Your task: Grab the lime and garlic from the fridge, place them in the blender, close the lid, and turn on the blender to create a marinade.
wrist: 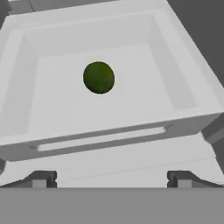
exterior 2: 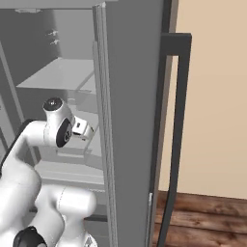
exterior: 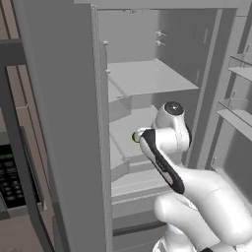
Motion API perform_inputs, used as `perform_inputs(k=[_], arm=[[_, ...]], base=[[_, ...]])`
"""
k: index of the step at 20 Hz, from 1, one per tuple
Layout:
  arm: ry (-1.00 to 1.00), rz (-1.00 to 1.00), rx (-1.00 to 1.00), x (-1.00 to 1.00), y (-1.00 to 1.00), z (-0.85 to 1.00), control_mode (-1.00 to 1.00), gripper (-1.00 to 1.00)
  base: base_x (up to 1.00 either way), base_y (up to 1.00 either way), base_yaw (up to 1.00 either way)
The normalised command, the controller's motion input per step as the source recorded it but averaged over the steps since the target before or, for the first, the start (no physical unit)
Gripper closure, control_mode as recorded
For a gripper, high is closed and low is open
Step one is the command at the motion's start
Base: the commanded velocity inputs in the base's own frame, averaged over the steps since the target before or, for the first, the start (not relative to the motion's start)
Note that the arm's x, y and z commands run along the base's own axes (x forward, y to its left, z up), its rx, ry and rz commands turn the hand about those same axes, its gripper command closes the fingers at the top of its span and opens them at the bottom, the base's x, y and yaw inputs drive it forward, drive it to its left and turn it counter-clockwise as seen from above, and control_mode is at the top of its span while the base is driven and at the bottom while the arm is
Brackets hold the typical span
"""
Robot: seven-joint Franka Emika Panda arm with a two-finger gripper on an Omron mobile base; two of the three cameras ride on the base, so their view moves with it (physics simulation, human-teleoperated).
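in the hand view our gripper stands spread as wide as it goes, its two dark fingertips far apart at the bottom of the picture, and nothing is held between them. straight ahead of the tips we see the lime, a small round dark-green fruit lying alone on the floor of a light grey drawer whose walls rise around it; the lime sits a little toward the left of the drawer's middle, apart from every wall and well apart from our tips, with the drawer's front lip and its long slot handle lying between. from the left base view we see our arm reaching up and into the open fridge, the hand tucked just past the edge of the flat grey door at the level of the lower shelves. from the right base view the wrist sits just beside the door's inner edge, below a broad bare shelf. a dark microwave panel shows at the far left of the left base view.
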Motion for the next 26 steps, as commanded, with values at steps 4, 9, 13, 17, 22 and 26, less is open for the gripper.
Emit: perform_inputs(k=[4, 9, 13, 17, 22, 26], arm=[[0.01, 0.01, 0.00, 0.38, 0.07, -0.10, -1.00, -1.00], [0.01, 0.00, -0.01, 0.68, 0.11, -0.38, -1.00, -1.00], [0.02, 0.00, -0.03, 0.56, 0.21, -0.41, -1.00, -1.00], [0.02, 0.00, -0.01, 0.43, 0.00, -0.24, -1.00, -1.00], [0.03, 0.00, -0.01, 0.41, 0.00, -0.25, -1.00, -1.00], [0.00, 0.00, -0.02, 0.40, 0.00, -0.19, -1.00, -1.00]], base=[[0.00, 0.00, 0.00], [0.00, 0.00, 0.00], [0.00, 0.00, 0.00], [0.00, 0.00, 0.00], [0.00, 0.00, 0.00], [0.00, 0.00, 0.00]])
